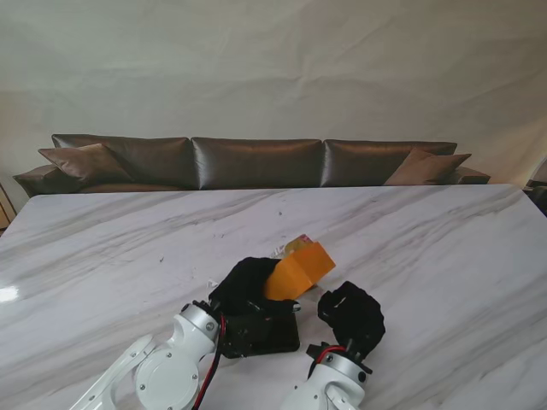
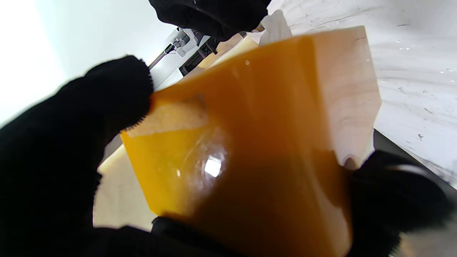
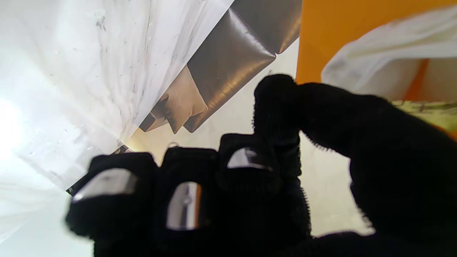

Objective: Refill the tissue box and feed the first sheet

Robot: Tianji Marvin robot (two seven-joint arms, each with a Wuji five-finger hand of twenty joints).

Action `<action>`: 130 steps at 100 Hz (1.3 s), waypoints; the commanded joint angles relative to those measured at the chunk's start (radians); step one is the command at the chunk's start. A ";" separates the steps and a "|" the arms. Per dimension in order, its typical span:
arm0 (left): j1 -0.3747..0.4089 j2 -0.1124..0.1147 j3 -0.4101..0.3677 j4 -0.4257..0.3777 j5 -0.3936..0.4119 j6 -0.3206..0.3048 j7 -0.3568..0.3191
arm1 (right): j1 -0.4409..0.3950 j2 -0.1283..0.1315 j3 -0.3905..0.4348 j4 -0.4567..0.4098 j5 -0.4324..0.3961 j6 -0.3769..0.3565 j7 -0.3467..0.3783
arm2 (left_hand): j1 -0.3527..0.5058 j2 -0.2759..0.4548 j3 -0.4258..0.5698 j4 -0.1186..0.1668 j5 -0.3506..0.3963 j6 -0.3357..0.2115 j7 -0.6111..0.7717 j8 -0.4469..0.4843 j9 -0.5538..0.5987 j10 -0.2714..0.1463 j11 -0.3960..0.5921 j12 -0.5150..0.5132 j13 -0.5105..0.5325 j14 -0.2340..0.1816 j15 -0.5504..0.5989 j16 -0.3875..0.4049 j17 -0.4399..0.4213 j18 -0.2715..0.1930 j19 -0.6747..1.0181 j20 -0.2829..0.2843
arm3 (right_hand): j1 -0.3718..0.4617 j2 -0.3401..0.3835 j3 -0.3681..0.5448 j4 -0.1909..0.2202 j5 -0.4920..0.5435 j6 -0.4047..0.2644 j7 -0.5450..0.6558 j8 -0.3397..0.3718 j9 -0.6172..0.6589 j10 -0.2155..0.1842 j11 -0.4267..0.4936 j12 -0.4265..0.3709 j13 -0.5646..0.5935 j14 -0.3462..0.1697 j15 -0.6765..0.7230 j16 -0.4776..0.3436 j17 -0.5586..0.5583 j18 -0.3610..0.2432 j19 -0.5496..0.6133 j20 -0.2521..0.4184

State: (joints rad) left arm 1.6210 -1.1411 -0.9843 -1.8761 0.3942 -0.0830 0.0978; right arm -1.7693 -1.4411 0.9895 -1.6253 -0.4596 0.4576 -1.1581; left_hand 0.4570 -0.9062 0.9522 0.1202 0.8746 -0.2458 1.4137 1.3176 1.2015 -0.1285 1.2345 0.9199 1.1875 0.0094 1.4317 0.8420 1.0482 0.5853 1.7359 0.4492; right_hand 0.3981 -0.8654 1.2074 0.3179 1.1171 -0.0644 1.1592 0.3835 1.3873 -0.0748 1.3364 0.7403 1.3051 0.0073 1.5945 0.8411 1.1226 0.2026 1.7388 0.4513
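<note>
Black-gloved fingers of the left hand fill the left wrist view, wrapped around the orange tissue box: one finger presses the box's corner on one side, another bears on the opposite edge, and the palm sits under it. From the stand's view this hand grips the box by its nearer end, so the box juts out tilted beyond the fingertips, lifted off the marble table. A pale reflection lies on one face of the box. White tissue shows at the box's opening in the right wrist view, just beyond the right hand's thumb.

To the right of the left hand, near it but apart in the stand's view, the right hand is curled, its fingers bent close together with the thumb folded across toward them. Whether the thumb touches the tissue I cannot tell; nothing is seen gripped in this hand.

Under the left wrist lies a dark flat tray on the table. Beyond the table's far edge stands a brown leather sofa.
</note>
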 commanded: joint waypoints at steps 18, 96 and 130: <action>0.015 -0.004 -0.014 -0.016 0.005 0.005 -0.006 | -0.041 0.019 0.009 -0.042 0.002 -0.046 0.037 | 0.163 0.149 0.210 0.154 0.098 -0.087 0.116 0.039 0.104 -0.031 0.138 0.045 0.083 -0.013 0.121 0.037 -0.012 -0.370 0.087 -0.010 | -0.005 0.018 -0.021 -0.089 0.021 0.011 -0.039 -0.117 0.066 -0.001 0.046 0.018 0.012 -0.072 0.096 0.009 0.030 -0.016 0.083 -0.002; 0.017 -0.003 -0.017 -0.010 -0.001 -0.001 -0.011 | -0.039 0.034 -0.039 -0.081 0.076 -0.103 0.160 | 0.163 0.150 0.208 0.152 0.098 -0.087 0.116 0.040 0.104 -0.031 0.138 0.045 0.083 -0.013 0.121 0.037 -0.015 -0.369 0.087 -0.009 | -0.058 0.216 -0.350 -0.088 -0.219 -0.040 -0.288 -0.199 0.064 -0.038 -0.051 0.054 0.014 -0.116 0.059 -0.033 0.006 -0.023 0.059 -0.054; 0.016 -0.004 -0.017 -0.004 -0.001 0.007 -0.008 | -0.053 0.040 -0.029 -0.072 0.033 -0.106 0.128 | 0.163 0.150 0.208 0.152 0.098 -0.087 0.116 0.040 0.103 -0.031 0.138 0.045 0.083 -0.013 0.121 0.037 -0.015 -0.369 0.088 -0.010 | -0.038 0.040 0.184 -0.113 -0.063 -0.088 -0.014 0.060 0.064 -0.031 -0.004 0.070 0.013 -0.106 0.088 -0.014 0.018 -0.010 0.070 -0.045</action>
State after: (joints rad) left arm 1.6333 -1.1413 -0.9982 -1.8790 0.3925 -0.0786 0.0988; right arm -1.8076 -1.4057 0.9520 -1.6921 -0.4162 0.3424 -1.0426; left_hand 0.4570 -0.9068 0.9522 0.1202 0.8749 -0.2458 1.4138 1.3176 1.2015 -0.1284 1.2371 0.9232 1.1875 0.0093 1.4326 0.8511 1.0463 0.5853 1.7359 0.4492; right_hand 0.3490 -0.7891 1.2696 0.1797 0.9939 -0.1004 1.0681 0.3927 1.3873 -0.1008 1.2845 0.7885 1.3051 -0.0154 1.5952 0.8111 1.1118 0.2023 1.7379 0.4001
